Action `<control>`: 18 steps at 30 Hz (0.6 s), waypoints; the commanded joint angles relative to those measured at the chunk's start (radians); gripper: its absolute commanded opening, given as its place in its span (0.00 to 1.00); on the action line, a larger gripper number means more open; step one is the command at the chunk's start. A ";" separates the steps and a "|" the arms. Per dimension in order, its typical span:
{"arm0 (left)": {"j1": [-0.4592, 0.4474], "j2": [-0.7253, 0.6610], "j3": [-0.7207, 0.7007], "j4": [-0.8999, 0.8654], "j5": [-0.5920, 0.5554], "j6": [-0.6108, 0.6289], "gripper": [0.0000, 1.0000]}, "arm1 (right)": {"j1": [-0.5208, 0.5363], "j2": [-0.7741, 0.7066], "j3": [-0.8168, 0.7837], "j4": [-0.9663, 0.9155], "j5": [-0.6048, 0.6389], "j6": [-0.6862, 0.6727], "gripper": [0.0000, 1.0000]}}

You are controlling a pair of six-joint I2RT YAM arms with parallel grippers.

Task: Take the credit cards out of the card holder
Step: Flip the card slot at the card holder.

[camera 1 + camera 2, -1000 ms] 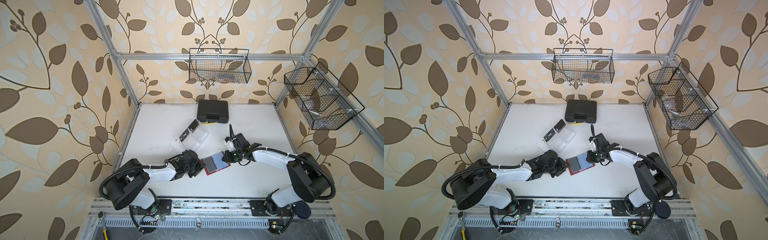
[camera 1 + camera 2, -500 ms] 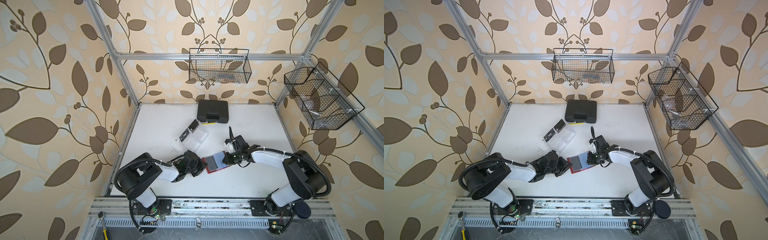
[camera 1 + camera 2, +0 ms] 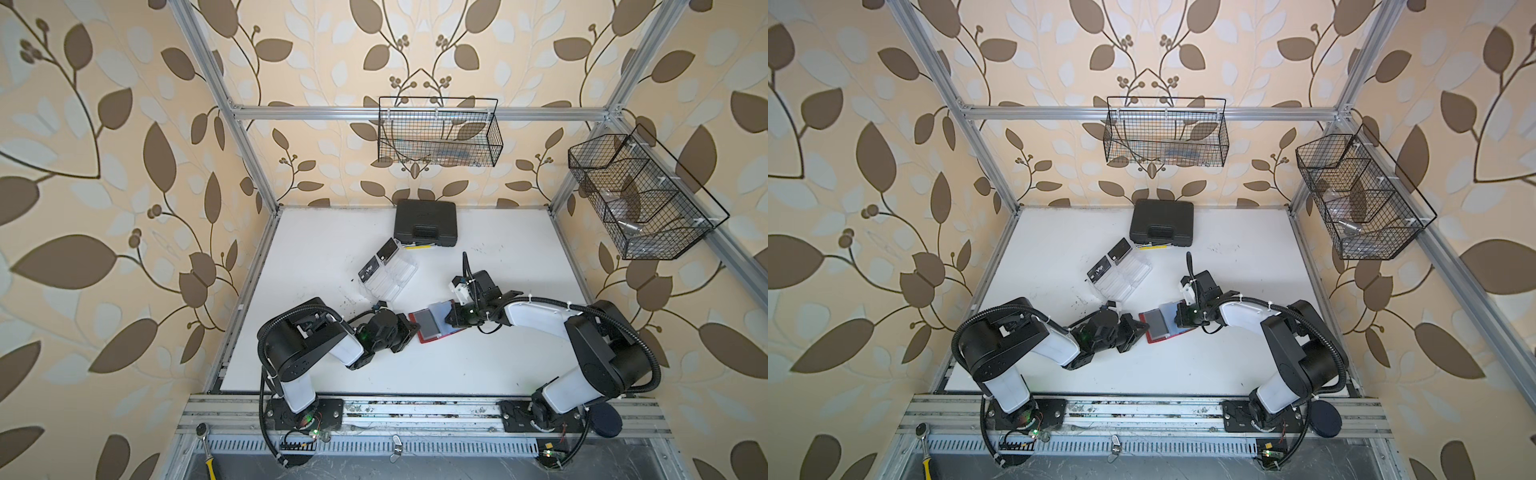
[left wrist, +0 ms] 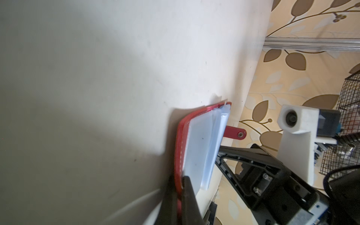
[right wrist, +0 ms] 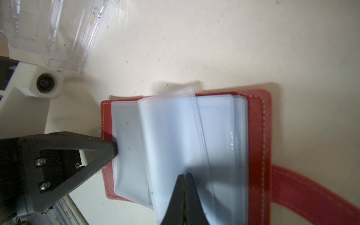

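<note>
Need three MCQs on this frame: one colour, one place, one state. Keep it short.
1. The card holder has a cover that is: A) black B) red C) blue
2. The visible credit cards lie: A) at the clear tray B) inside the card holder C) nowhere in view
3. The right gripper is: A) open B) shut on a credit card C) shut on a plastic sleeve

B: the cover shows red in both wrist views.
A: two black cards sit at the tray's end.
C: its fingertips pinch a raised sleeve.
</note>
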 commanded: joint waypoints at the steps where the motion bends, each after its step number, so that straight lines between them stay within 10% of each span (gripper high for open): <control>1: -0.014 -0.009 -0.016 0.066 -0.026 0.002 0.00 | -0.002 0.039 -0.046 -0.061 0.023 -0.005 0.01; 18: -0.021 -0.144 0.047 0.030 0.004 0.095 0.00 | -0.004 0.024 -0.052 -0.072 0.015 0.006 0.01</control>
